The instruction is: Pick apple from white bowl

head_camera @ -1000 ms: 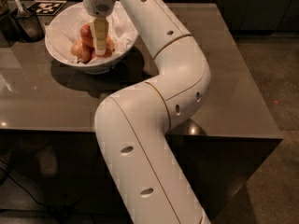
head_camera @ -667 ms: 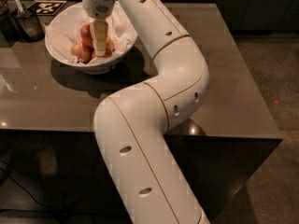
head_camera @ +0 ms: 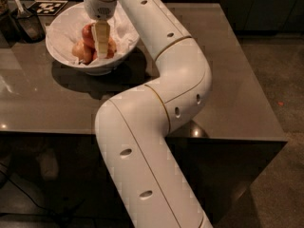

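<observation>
Gripper down inside white bowl, upper left of frame; apple hard by its left edge.
I read the apple as round, no long axis, lying toward frame left of the gripper, touching or just beside. I cannot tell whether the grip is clenched or released. Paler apple sits lower left. No legible writing; only a black-and-white marker tag behind the bowl.

The gripper, down inside the white bowl at the upper left of the frame, looks like matt cream plastic. The arm has smooth, softly shiny white plastic shells. The bowl is smooth and lined with crumpled white paper. The apple has glossy red skin. The table has a polished, reflective grey-brown top.
</observation>
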Robot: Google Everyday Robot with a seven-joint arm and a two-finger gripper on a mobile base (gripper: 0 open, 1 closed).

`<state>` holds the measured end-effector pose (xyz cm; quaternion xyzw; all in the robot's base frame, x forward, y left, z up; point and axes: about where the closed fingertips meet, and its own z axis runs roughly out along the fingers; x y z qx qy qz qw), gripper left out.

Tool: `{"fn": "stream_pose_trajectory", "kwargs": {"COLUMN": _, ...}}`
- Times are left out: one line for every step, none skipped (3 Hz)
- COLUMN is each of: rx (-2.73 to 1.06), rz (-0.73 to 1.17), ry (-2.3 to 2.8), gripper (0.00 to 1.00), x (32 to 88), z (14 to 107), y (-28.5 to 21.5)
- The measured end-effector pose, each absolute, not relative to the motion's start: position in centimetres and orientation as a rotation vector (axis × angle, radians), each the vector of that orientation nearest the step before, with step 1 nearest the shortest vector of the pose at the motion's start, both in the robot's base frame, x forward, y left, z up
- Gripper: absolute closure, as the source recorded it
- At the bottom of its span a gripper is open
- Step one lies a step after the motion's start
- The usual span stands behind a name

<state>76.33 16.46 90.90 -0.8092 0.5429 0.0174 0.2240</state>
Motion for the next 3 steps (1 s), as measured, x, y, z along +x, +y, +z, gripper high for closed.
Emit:
{"fn": "stream_pose_trajectory", "kwargs": {"rx": -2.231, "rz": 0.052, "ry": 1.500, "gripper": 0.00, "x": 76.51, "z": 90.58, "y": 16.30}}
{"fn": "stream_pose_trajectory", "kwargs": {"rx": -2.231, "rz": 0.052, "ry": 1.500, "gripper": 0.18, "x": 76.51, "z": 90.58, "y": 16.30}}
{"fn": "stream_pose_trajectory", "kwargs": {"rx": -2.231, "rz": 0.052, "ry": 1.500, "gripper": 0.43, "x": 76.52, "z": 90.58, "y": 16.30}}
